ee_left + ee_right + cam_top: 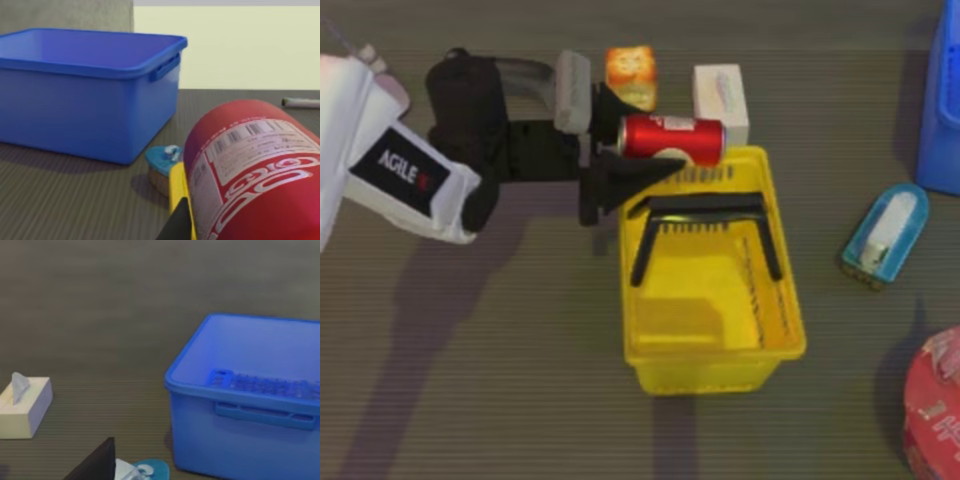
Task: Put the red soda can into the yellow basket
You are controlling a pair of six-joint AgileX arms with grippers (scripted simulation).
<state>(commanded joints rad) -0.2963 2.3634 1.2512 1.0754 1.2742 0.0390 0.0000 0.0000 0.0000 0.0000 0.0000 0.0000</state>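
The red soda can (672, 138) lies on its side in the air over the back rim of the yellow basket (790, 330), silver top toward the left. My left gripper (645, 140) reaches in from the left and is shut on the can, one black finger on each side. In the left wrist view the can (255, 170) fills the near right, with the basket's yellow rim (176, 185) just beside it. The basket's black handles (705, 215) lie folded across its opening.
An orange box (632, 72) and a white tissue box (720, 95) stand behind the basket. A blue bin (942, 100) sits at the back right, a teal-and-white object (887, 235) right of the basket, and a big red container (935, 410) at the front right. My right arm is outside the top view.
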